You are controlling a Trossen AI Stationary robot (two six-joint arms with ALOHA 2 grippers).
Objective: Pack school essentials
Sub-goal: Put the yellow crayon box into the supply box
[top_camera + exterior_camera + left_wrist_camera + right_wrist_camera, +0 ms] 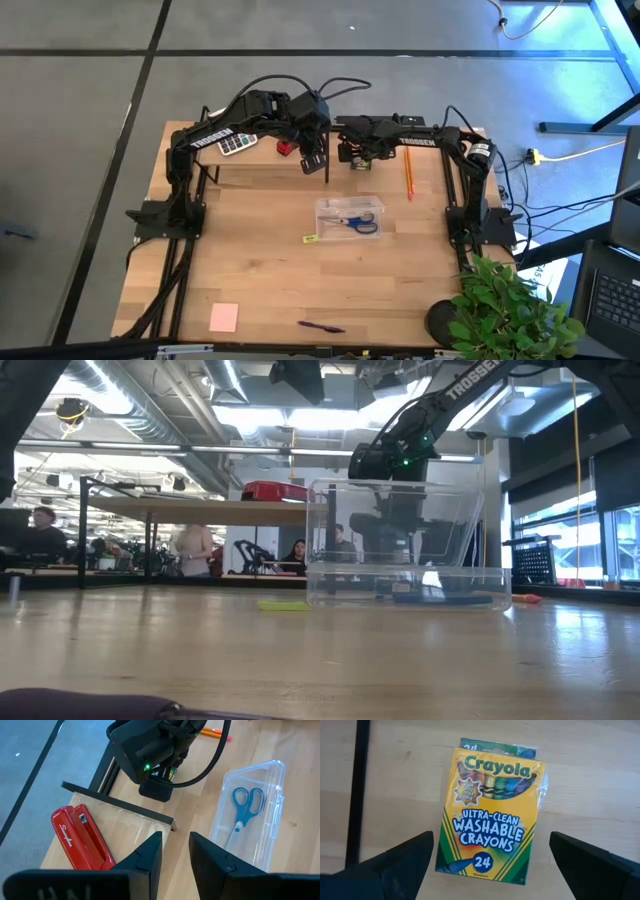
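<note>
The right gripper (490, 865) hangs directly above the yellow-green crayon box (491, 812) at the table's far edge, its fingers spread wide to either side of the box and touching nothing; bare wood shows between each finger and the box's long sides. The left gripper (175, 857) hovers just beside it near the far edge, fingers (150, 855) a narrow gap apart and holding nothing, with the red stapler (82, 837) lying on the raised shelf next to it. The clear container (349, 218) sits mid-table with the blue-handled scissors (357, 222) inside; a tiny yellow block (310, 238) lies on the wood just beside its near-left corner. Two orange pencils lie to the right of the right gripper, apart from the container. The pink sticky-note pad (224, 317) and dark purple pen (321, 326) rest close to the near edge, well apart from both arms, with broad open tabletop between them and the container.
</note>
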